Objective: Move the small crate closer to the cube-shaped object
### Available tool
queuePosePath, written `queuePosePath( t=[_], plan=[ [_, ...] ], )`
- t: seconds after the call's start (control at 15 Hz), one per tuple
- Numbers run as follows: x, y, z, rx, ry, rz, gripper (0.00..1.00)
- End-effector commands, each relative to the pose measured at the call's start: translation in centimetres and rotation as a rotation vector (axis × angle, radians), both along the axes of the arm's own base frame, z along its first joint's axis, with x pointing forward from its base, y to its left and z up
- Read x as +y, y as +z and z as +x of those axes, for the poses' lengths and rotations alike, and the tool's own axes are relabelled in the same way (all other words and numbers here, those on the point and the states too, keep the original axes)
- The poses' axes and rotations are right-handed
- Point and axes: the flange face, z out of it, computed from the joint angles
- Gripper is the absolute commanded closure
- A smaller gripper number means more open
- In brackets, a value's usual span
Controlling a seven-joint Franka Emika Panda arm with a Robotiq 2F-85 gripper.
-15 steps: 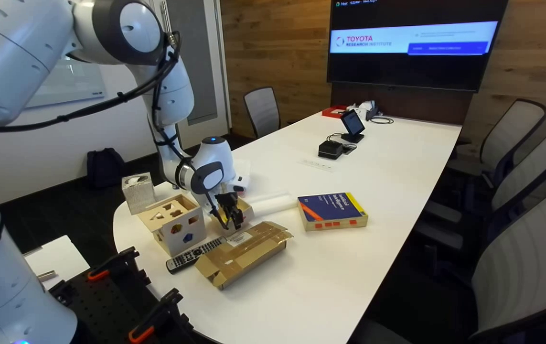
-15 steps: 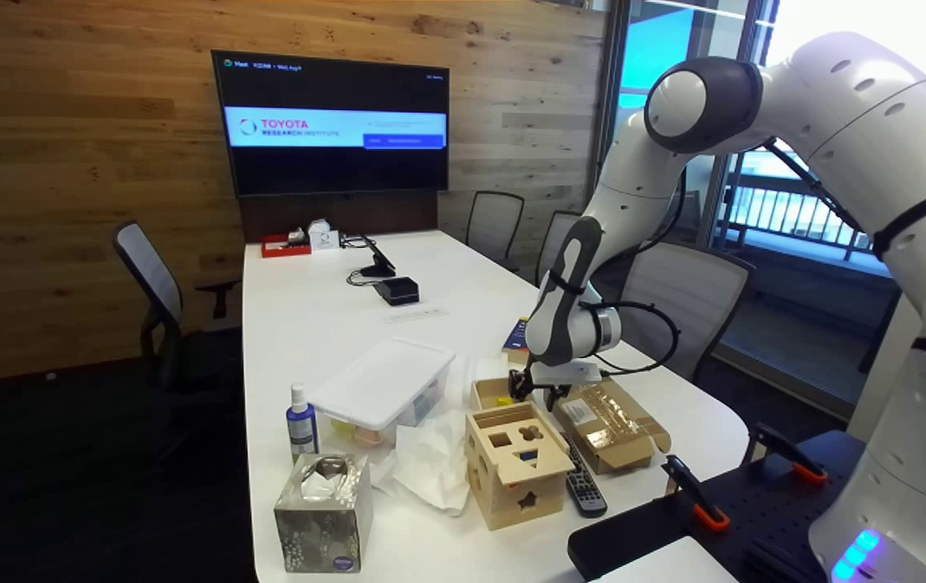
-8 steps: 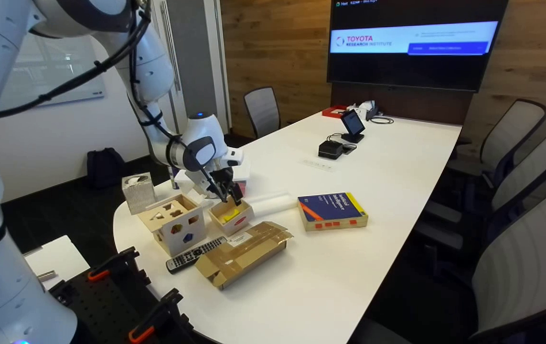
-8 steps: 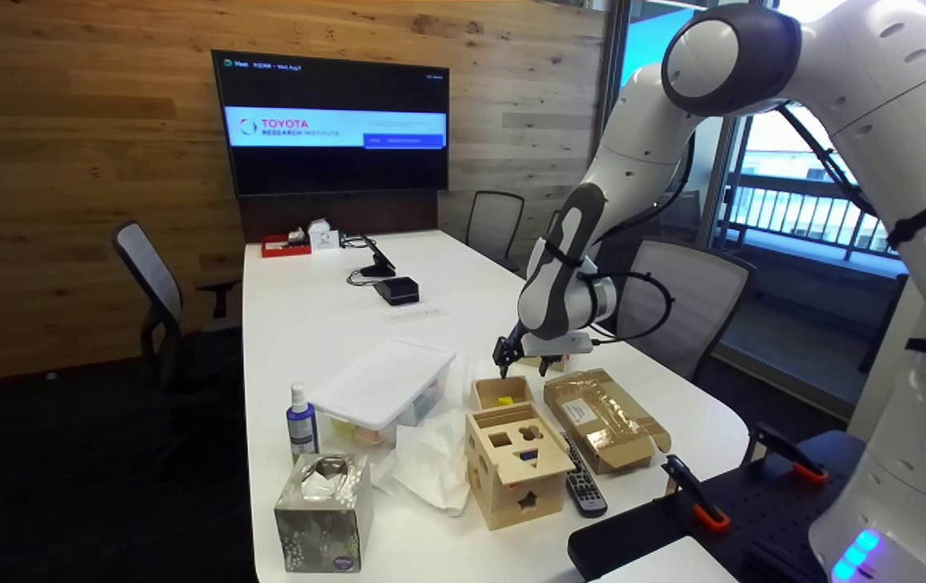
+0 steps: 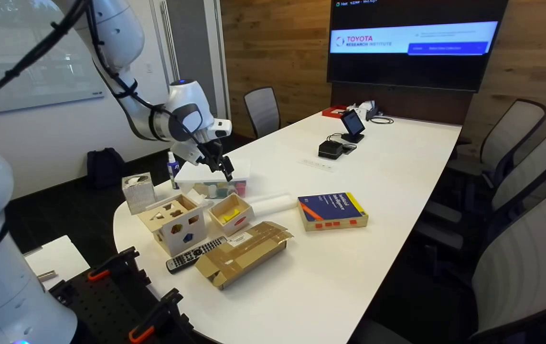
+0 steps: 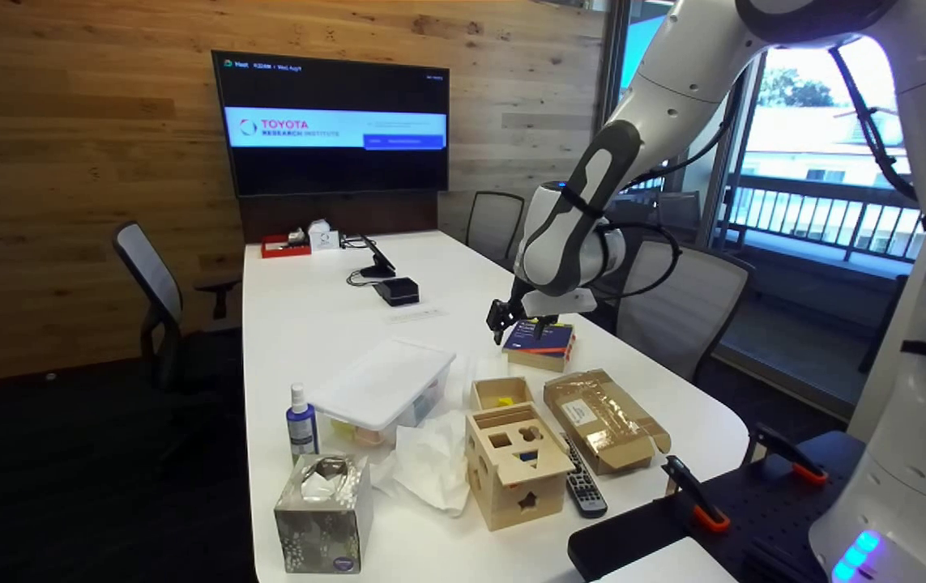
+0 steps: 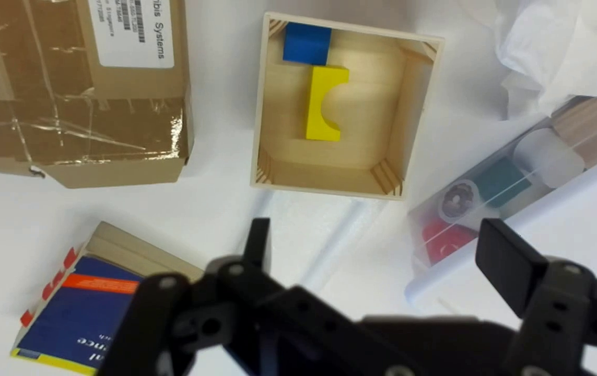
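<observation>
The small crate, an open-topped pale wooden box [image 5: 245, 219], stands on the table right beside the cube-shaped object [image 5: 187, 230]. I cannot tell if they touch. In an exterior view the crate [image 6: 503, 389] shows behind the cube [image 6: 501, 504], which has shaped holes in its faces. In the wrist view the crate [image 7: 412, 112] is upright and holds a yellow block [image 7: 319, 104] and a blue block [image 7: 307, 44]. My gripper [image 7: 374, 230] is open and empty, well above the table and apart from the crate. The gripper also shows in both exterior views [image 5: 221, 167] [image 6: 519, 330].
A flat brown cardboard box [image 5: 253, 253] and a remote [image 5: 191, 258] lie near the crate and cube. A lidded plastic bin [image 6: 386, 380], white paper [image 6: 432, 465], a tissue box [image 6: 321, 518] and a spray bottle [image 6: 301, 425] stand around them. A thick book [image 5: 332, 208] lies farther off.
My gripper was down at the small crate one second ago. It has risen up and away from it, empty. The crate and the cube have not moved.
</observation>
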Motion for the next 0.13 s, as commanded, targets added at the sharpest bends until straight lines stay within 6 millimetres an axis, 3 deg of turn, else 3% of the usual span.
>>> queuePosePath(
  t=[0.0,0.07],
  plan=[
    [0.36,1.97,-1.44,0.018,0.027,-0.009,0.00],
    [0.49,2.14,-1.59,0.019,0.035,-0.011,0.00]
  ],
)
